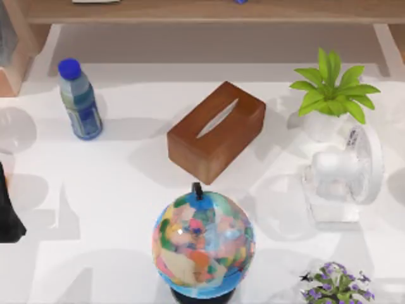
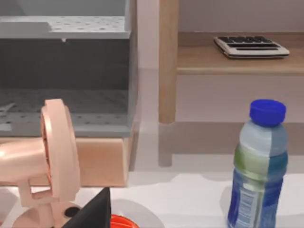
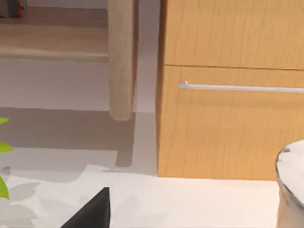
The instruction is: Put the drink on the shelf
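The shelf (image 1: pixel 215 11) is a long light-brown wooden board along the far side of the white table (image 1: pixel 114 190); it also appears as the shelf (image 2: pixel 237 61) and the shelf (image 3: pixel 52 42). A round container with a pale top and grey side, apparently the drink (image 3: pixel 290 190), is cut off by the right wrist view's edge. My left arm (image 1: pixel 7 215) is parked at the table's left edge. A dark part of my left gripper (image 2: pixel 92 211) and of my right gripper (image 3: pixel 90 211) shows in each wrist view.
On the table stand a blue-capped clear bottle (image 1: pixel 79 101), a brown tissue box (image 1: pixel 216 131), a globe (image 1: pixel 202 244), a potted plant (image 1: pixel 332 95), a white fan (image 1: pixel 345 171) and purple flowers (image 1: pixel 335 288). A pink fan (image 2: pixel 47 156) and a wooden cabinet (image 3: pixel 232 95) stand close by.
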